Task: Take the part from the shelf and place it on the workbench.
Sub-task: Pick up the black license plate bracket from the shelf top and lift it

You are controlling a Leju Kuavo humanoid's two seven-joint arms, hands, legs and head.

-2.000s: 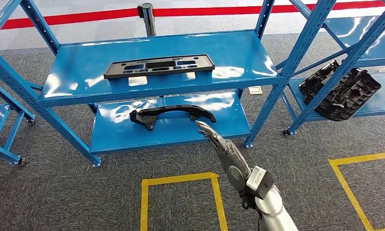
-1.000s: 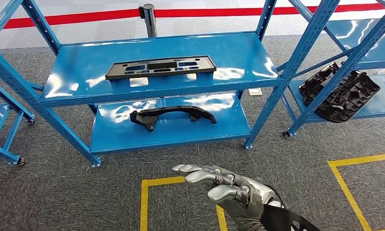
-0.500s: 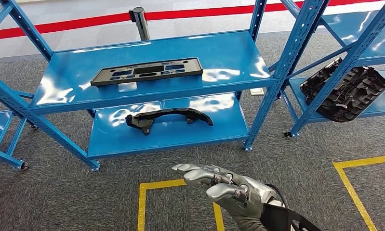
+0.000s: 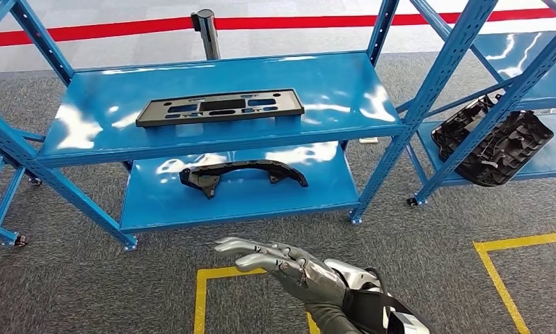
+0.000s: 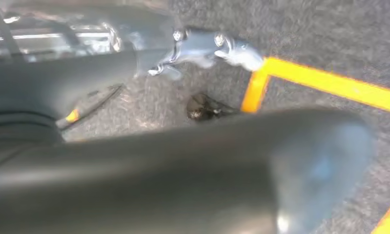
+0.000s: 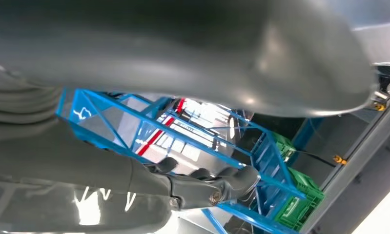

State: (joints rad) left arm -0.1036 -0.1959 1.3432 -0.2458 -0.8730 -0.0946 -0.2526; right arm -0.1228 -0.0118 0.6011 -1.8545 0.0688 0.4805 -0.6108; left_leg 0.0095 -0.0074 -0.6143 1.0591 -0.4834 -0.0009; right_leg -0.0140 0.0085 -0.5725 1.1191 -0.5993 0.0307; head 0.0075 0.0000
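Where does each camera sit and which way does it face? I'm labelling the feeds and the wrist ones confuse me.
Head view: high on the body, looking forward and down at the blue shelf with black parts; the right robot hand reaches in.
Left wrist view: behind the left robot hand, facing grey carpet and yellow floor tape.
Right wrist view: behind the right robot hand, facing blue racking and green crates.
Shared: head and left wrist views both show the yellow tape.

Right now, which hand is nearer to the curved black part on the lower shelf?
The right hand. It hangs open over the carpet in front of the shelf, below the curved part. The left hand hangs low over the carpet by a yellow line.
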